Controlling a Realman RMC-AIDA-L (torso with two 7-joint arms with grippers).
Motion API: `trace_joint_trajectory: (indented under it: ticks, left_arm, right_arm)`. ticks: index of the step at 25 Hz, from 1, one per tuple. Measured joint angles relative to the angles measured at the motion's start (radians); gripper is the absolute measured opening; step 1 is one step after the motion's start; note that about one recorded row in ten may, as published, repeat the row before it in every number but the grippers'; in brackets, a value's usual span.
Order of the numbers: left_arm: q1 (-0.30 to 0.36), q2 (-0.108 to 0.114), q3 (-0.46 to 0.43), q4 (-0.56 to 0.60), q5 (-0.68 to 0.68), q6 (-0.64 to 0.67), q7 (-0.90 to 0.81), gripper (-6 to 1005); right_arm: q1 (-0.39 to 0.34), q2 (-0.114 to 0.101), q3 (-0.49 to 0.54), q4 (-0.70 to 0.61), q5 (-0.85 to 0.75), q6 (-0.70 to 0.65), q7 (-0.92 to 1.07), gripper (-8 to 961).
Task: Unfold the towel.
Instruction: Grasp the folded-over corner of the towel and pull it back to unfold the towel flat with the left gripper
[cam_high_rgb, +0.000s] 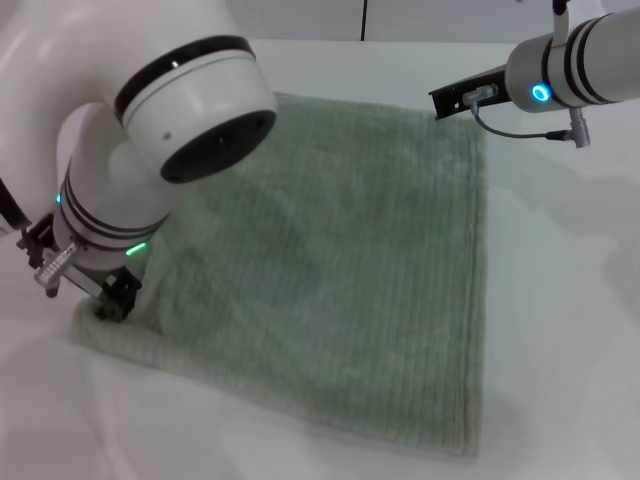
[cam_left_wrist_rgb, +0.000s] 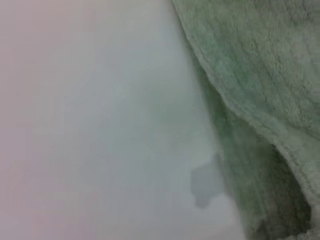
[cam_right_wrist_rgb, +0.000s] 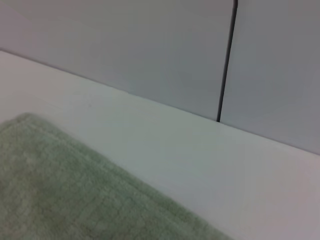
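White desk (cam_high_rgb: 560, 300) under pale wall panels; towel (cam_high_rgb: 340, 280) spread nearly flat across frame centre, lower-left corner bunched. Left tool (cam_high_rgb: 105, 300) down at that corner, right tool (cam_high_rgb: 455, 100) raised at upper right; spread of either, cannot tell. Soft, light, limp terry, probably clingy: best pinched at hemmed corners.

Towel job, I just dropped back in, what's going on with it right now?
The pale green towel lies spread almost flat on the white table, looking largely unfolded. The left pincer is down at the towel's near left corner, right at the edge; whether it grips the cloth cannot be made out. In the left wrist view that edge looks slightly lifted, with a second layer beneath. The right pincer hovers at the far right corner, above the cloth.
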Motion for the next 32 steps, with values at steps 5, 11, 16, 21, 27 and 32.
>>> trace_joint_trajectory:
  ticks: [5, 11, 16, 21, 27, 32]
  left_arm:
    - [0.015, -0.003, 0.008, -0.009, 0.000, -0.003, -0.026, 847]
    - [0.029, 0.005, -0.005, 0.000, 0.000, 0.092, 0.009, 847]
    - [0.026, 0.007, -0.044, 0.089, 0.000, 0.165, 0.048, 847]
    - [0.003, 0.040, -0.023, 0.169, 0.001, 0.123, -0.022, 847]
    - [0.018, 0.049, -0.008, 0.130, 0.000, 0.080, -0.058, 847]
    - [0.042, 0.025, -0.029, 0.052, 0.000, 0.093, -0.012, 847]
  right_arm:
    - [-0.002, 0.000, 0.002, 0.009, -0.004, 0.000, -0.023, 48]
    - [0.002, 0.001, -0.012, 0.026, -0.004, 0.000, -0.051, 54]
    - [-0.007, 0.002, -0.020, 0.067, -0.004, -0.004, -0.064, 59]
    - [-0.011, 0.003, -0.021, 0.079, -0.004, -0.005, -0.066, 137]
    - [-0.004, 0.003, -0.022, 0.074, -0.005, -0.009, -0.067, 252]
    - [-0.006, 0.003, -0.029, 0.074, -0.005, -0.006, -0.078, 328]
